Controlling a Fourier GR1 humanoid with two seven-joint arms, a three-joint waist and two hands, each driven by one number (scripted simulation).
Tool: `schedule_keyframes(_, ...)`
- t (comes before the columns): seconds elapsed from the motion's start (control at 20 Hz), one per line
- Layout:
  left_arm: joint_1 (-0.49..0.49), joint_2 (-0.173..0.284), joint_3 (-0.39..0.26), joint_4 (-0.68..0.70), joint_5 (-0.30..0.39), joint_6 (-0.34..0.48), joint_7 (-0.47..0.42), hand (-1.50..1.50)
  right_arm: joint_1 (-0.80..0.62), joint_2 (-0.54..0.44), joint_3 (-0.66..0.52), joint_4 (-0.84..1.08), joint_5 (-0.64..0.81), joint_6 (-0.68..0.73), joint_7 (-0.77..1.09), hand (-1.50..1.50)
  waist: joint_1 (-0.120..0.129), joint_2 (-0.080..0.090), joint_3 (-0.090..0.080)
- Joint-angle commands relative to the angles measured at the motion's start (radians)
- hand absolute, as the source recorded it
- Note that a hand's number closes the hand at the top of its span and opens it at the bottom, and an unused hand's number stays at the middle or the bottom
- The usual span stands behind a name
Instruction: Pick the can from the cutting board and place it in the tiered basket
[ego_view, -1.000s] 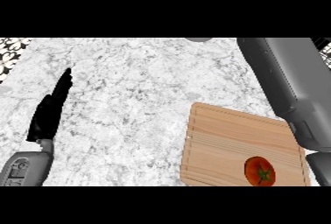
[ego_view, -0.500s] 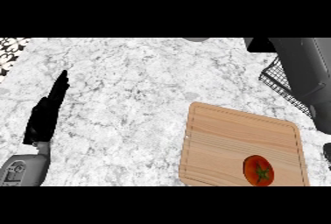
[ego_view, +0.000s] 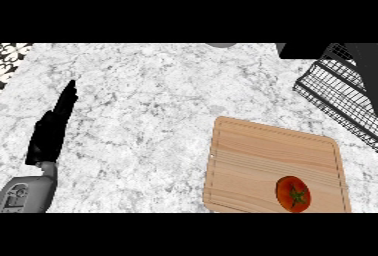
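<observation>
No brand, label or writing can be read anywhere in the head view.

The left hand (ego_view: 53, 129) is seen at the view's left side, above the marble counter (ego_view: 148, 125). Its fingers are held straight and pressed together, pointing up and slightly to the right toward the far edge of the counter. Nothing is held in it. The grey left forearm (ego_view: 26, 194) enters from the lower left corner, with the wrist just above it.

The right hand is not seen in the view.

The can cannot be made out anywhere: it is not seen on the cutting board (ego_view: 266, 155), and whether it lies in the basket cannot be told, since only part of the basket shows. The wooden cutting board lies at the lower right of the counter, slightly turned, and a red tomato (ego_view: 293, 194) with a green stem is seen on its near right part. The black wire tiered basket (ego_view: 336, 95) stands at the upper right, beyond the board's far right corner and partly cut off by the view's edge. The left hand is well apart from both the board and the basket, across the counter from them.
</observation>
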Motion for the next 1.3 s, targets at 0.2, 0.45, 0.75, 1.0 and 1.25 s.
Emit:
schedule_keyframes(0.2,0.048,-0.014,0.006,0.005,-0.008,-0.006,-0.037,0.0,0.035,-0.116,-0.02,-0.015,0.005,0.128,-0.045,1.5,-0.007,-0.004,0.0)
schedule_keyframes(0.45,0.027,-0.004,0.005,-0.057,-0.028,-0.004,0.037,0.0,0.112,-0.123,-0.067,-0.056,-0.062,0.123,-0.136,1.5,-0.004,-0.004,0.001)
schedule_keyframes(0.75,0.033,-0.033,-0.005,-0.06,-0.044,0.01,0.042,0.0,0.273,-0.112,-0.136,-0.181,-0.167,0.071,-0.202,1.5,-0.014,-0.006,0.001)
schedule_keyframes(1.0,0.049,-0.009,0.031,-0.014,-0.015,-0.02,-0.027,0.0,0.312,-0.077,-0.286,-0.184,-0.302,0.001,-0.14,1.5,-0.015,-0.005,0.002)
schedule_keyframes(1.25,0.034,-0.012,0.045,-0.003,-0.012,-0.032,-0.019,0.0,0.418,-0.055,-0.281,-0.299,-0.332,-0.017,-0.161,-1.5,-0.014,-0.006,0.001)
